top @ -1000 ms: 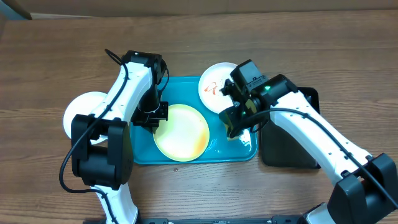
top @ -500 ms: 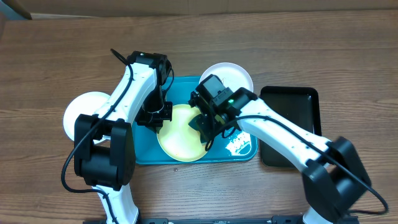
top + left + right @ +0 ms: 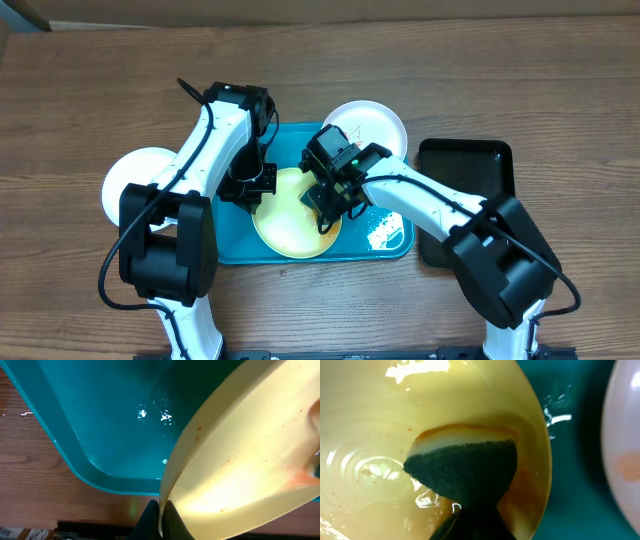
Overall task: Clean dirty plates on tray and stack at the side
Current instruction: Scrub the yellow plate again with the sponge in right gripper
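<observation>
A pale yellow-green plate (image 3: 285,222) with orange-brown smears lies in the turquoise tray (image 3: 230,250). My left gripper (image 3: 256,190) is shut on its left rim, and the left wrist view shows the rim pinched between the fingertips (image 3: 161,520) and that plate (image 3: 250,460) tilted up. My right gripper (image 3: 326,200) is shut on a dark green sponge (image 3: 465,470), which presses on the plate's (image 3: 395,425) right inner side over a sauce streak. A white plate (image 3: 375,125) with red-orange smears sits at the tray's back right. Another white plate (image 3: 125,180) lies on the table left of the tray.
A narrow black tray (image 3: 470,200) sits right of the turquoise one. White foam or water (image 3: 385,232) lies on the turquoise tray's right end. The left arm reaches over the tray's left end, the right arm over its right half to the middle. Wood table surrounds everything.
My right gripper with the sponge has swung left from the tray's right end onto the yellow-green plate. The left gripper has kept its hold on the rim, barely shifting.
</observation>
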`<action>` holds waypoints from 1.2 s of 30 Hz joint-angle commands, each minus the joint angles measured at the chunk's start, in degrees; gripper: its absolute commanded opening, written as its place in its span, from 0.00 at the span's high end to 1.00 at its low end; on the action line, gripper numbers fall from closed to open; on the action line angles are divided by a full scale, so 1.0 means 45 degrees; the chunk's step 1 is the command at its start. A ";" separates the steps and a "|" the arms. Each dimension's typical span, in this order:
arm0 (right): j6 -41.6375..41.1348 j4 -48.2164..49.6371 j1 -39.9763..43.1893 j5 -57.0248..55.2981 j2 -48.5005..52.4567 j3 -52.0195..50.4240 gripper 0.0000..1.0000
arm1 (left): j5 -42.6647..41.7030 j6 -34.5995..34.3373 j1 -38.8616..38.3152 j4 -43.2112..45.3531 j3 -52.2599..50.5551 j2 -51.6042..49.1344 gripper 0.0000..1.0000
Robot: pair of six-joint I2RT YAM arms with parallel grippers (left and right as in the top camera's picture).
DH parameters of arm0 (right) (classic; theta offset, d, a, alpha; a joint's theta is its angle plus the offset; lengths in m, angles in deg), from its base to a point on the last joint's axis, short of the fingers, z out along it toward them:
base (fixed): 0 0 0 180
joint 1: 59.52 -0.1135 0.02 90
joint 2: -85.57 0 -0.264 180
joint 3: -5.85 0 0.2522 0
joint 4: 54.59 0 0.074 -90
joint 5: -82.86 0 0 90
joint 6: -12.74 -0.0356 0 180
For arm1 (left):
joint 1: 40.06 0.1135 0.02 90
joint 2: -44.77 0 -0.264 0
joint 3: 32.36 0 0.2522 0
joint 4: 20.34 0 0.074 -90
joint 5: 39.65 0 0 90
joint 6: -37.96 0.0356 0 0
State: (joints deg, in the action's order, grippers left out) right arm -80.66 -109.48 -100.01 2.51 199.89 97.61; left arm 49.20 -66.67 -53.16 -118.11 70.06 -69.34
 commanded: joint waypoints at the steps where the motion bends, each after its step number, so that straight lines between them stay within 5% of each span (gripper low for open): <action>1: -0.1948 0.0262 0.0024 -0.2385 0.0350 0.0160 0.96 | -0.0316 0.0209 -0.0097 0.0000 0.0102 0.0384 0.96; 6: -0.4362 0.0189 0.0034 -0.3546 0.0345 0.0165 0.96 | -0.0316 0.0209 -0.0097 0.0005 0.0102 0.0384 0.96; 16: -0.3531 -0.0330 0.0034 -0.1841 0.0325 0.0199 0.96 | -0.0311 0.0209 -0.0097 0.0005 0.0102 0.0384 0.96; 25: -0.4677 -0.2385 0.0112 -0.3925 -0.0767 0.1894 0.96 | -0.0267 0.0209 -0.0097 0.0010 0.0102 0.0384 0.96; 36: -0.4959 -0.4051 0.0933 -0.3585 -0.1336 0.2186 0.96 | 0.0058 0.0199 -0.0092 0.0005 0.0102 0.0384 0.96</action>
State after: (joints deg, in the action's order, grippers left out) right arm -101.86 -126.83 -97.39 -13.79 195.37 106.09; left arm 48.05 -66.67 -53.23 -117.89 70.06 -69.34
